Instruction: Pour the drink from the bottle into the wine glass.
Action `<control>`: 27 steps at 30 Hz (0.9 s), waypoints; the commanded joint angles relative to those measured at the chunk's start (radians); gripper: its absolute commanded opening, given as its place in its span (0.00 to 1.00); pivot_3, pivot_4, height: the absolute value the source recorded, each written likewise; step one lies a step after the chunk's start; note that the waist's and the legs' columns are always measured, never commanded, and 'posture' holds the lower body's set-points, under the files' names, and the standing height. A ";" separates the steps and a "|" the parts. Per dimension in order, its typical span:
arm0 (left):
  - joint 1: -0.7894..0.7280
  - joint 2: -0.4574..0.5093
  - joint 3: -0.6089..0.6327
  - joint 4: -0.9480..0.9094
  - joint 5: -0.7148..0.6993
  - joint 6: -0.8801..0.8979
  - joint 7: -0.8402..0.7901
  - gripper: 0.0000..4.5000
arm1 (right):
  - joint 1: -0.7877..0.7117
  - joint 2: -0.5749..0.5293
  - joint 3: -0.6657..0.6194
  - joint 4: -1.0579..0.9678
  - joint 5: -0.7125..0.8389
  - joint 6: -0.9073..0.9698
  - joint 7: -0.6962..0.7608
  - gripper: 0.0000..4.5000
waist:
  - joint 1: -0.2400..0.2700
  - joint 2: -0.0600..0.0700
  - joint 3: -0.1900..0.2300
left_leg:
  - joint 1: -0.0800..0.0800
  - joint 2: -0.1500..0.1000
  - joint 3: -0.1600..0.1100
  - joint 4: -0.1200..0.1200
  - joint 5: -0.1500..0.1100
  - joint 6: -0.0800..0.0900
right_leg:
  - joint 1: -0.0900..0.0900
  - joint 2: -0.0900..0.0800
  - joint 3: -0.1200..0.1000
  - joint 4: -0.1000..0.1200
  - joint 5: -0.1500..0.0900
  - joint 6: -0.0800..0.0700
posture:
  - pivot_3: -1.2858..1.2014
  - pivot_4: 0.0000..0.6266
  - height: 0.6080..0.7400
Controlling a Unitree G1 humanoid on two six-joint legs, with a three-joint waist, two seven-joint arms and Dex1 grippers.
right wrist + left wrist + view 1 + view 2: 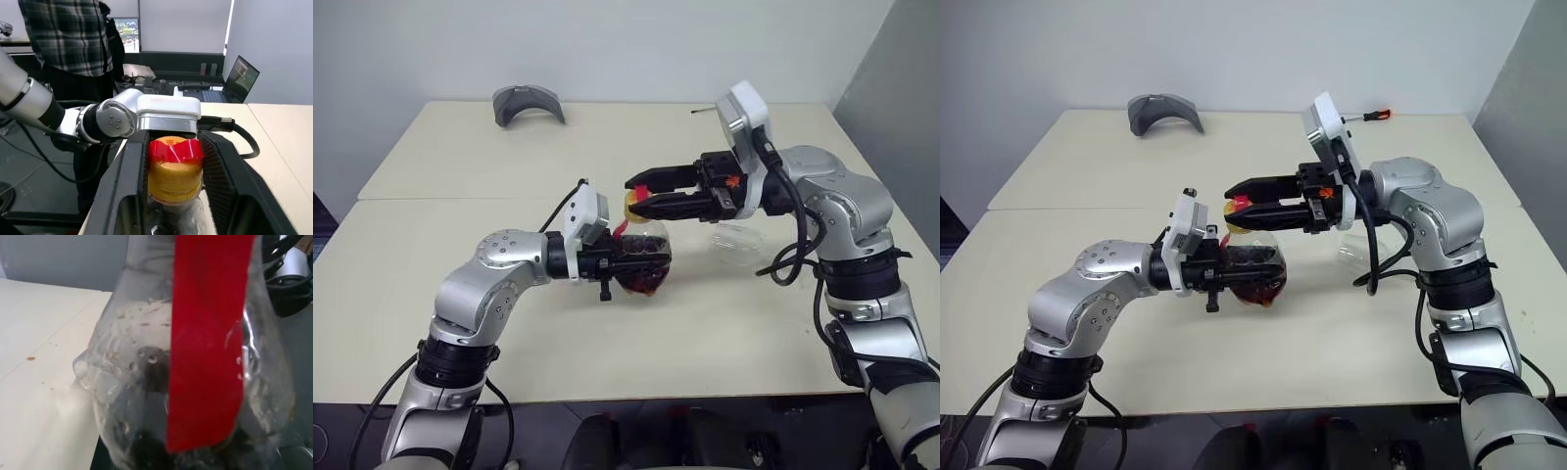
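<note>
Holding the bottle [644, 262] by its round body above the counter [460, 206], left tool [625, 262] is clamped tight; right tool [651, 196] straddles the yellow cap [633, 204]. Wine glass [736, 238] sits behind the right tool.

Left wrist: red label [208, 342] up close, dark drink [146, 450] pooled low; thin plastic, squeezes easily.

Right wrist: fingers [126, 181] flank the cap, small gaps each side, not gripping. Take the cap's ribbed side.
</note>
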State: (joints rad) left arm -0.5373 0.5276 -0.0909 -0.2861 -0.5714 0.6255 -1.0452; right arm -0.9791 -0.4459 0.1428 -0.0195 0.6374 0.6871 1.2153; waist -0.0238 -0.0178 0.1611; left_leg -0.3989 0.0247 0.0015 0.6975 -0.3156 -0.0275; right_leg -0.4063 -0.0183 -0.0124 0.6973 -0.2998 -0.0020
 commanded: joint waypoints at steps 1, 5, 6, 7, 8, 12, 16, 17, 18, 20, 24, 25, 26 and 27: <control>-0.029 -0.007 0.014 -0.017 0.005 -0.039 0.021 0.22 | 0.014 -0.045 -0.022 -0.041 -0.039 -0.012 -0.036 0.72 | 0.001 0.000 0.000 | 0.000 0.000 0.000 0.000 0.000 0.000 | 0.000 0.000 0.000 0.000 0.000 0.000 | 0.52 0.24 1.00; -0.016 -0.004 0.027 0.030 0.036 -0.064 0.057 0.22 | 0.069 -0.084 -0.082 -0.101 -0.035 0.015 -0.127 0.99 | 0.000 0.000 0.000 | 0.000 0.000 0.000 0.000 0.000 0.000 | 0.000 0.000 0.000 0.000 0.000 0.000 | 0.52 0.24 1.00; -0.011 -0.007 0.032 0.043 0.046 -0.077 0.068 0.22 | 0.088 -0.088 -0.101 -0.124 -0.030 0.025 -0.162 0.99 | 0.000 0.000 0.000 | 0.000 0.000 0.000 0.000 0.000 0.000 | 0.000 0.000 0.000 0.000 0.000 0.000 | 0.52 0.24 1.00; -0.008 -0.009 0.035 0.052 0.051 -0.084 0.076 0.22 | 0.102 -0.089 -0.115 -0.143 -0.022 0.036 -0.189 0.99 | 0.000 0.000 0.000 | 0.000 0.000 0.000 0.000 0.000 0.000 | 0.000 0.000 0.000 0.000 0.000 0.000 | 0.52 0.24 1.00; -0.006 -0.013 0.036 0.061 0.057 -0.094 0.085 0.22 | 0.115 -0.089 -0.126 -0.162 -0.022 0.042 -0.220 0.99 | 0.000 0.000 0.000 | 0.000 0.000 0.000 0.000 0.000 0.000 | 0.000 0.000 0.000 0.000 0.000 0.000 | 0.52 0.24 1.00; -0.042 -0.045 0.043 0.131 0.081 -0.136 0.121 0.22 | 0.130 -0.061 -0.147 -0.216 -0.026 0.048 -0.322 0.99 | -0.001 0.000 0.000 | 0.000 0.000 0.000 0.000 0.000 0.000 | 0.000 0.000 0.000 0.000 0.000 0.000 | 0.52 0.24 1.00; -0.090 -0.070 0.038 0.186 0.095 -0.158 0.132 0.22 | 0.121 -0.030 -0.135 -0.246 -0.039 0.050 -0.396 0.99 | -0.001 0.000 0.000 | 0.000 0.000 0.000 0.000 0.000 0.000 | 0.000 0.000 0.000 0.000 0.000 0.000 | 0.52 0.24 1.00; -0.097 -0.076 0.034 0.197 0.099 -0.163 0.133 0.22 | 0.127 -0.026 -0.123 -0.252 -0.050 0.041 -0.404 0.99 | -0.001 0.000 0.000 | 0.000 0.000 0.000 0.000 0.000 -0.001 | 0.000 0.000 0.000 0.000 0.000 0.000 | 0.52 0.24 1.00; -0.101 -0.080 0.030 0.207 0.103 -0.171 0.132 0.22 | 0.132 -0.022 -0.114 -0.255 -0.057 0.034 -0.410 0.99 | -0.001 0.000 0.000 | 0.000 0.000 0.001 0.000 0.001 -0.002 | 0.000 0.000 0.001 0.000 0.000 0.000 | 0.52 0.24 1.00; -0.102 -0.087 0.023 0.216 0.111 -0.182 0.128 0.22 | 0.136 -0.014 -0.096 -0.256 -0.075 0.023 -0.419 0.99 | -0.001 0.000 0.000 | 0.000 0.000 0.001 0.000 0.001 -0.002 | 0.000 0.000 0.001 0.000 0.000 0.000 | 0.52 0.24 1.00; -0.109 -0.100 0.015 0.233 0.122 -0.195 0.122 0.22 | 0.104 0.018 -0.074 -0.221 -0.111 0.001 -0.453 0.99 | -0.002 0.000 0.000 | 0.000 0.000 0.001 0.000 0.001 -0.002 | 0.000 0.000 0.000 0.000 0.000 0.000 | 0.52 0.24 1.00; -0.111 -0.103 0.014 0.238 0.125 -0.198 0.122 0.22 | 0.100 0.024 -0.072 -0.215 -0.118 -0.003 -0.455 0.99 | -0.002 0.000 0.000 | 0.000 0.000 0.001 0.000 0.001 -0.002 | 0.000 0.000 0.000 0.000 0.000 0.000 | 0.52 0.24 1.00; -0.113 -0.107 0.012 0.242 0.127 -0.201 0.121 0.22 | 0.092 0.035 -0.071 -0.201 -0.128 -0.013 -0.463 0.99 | -0.002 0.000 0.000 | 0.000 0.000 0.001 0.000 0.001 -0.002 | 0.000 0.000 0.001 0.000 0.000 0.000 | 0.52 0.24 1.00; -0.114 -0.109 0.011 0.245 0.129 -0.203 0.119 0.22 | 0.087 0.042 -0.070 -0.189 -0.135 -0.021 -0.468 0.99 | -0.002 0.000 0.000 | 0.000 0.000 0.001 0.000 0.001 -0.002 | 0.000 0.000 0.000 0.000 0.000 0.000 | 0.52 0.24 1.00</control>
State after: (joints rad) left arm -0.6213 0.4253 -0.0847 -0.0263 -0.4426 0.4496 -0.9242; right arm -0.8603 -0.4090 0.0810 -0.2052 0.5141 0.6987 0.7598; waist -0.0262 -0.0177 0.1611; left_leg -0.3987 0.0246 0.0021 0.6971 -0.3145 -0.0294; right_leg -0.4066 -0.0183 -0.0119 0.6977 -0.2998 -0.0020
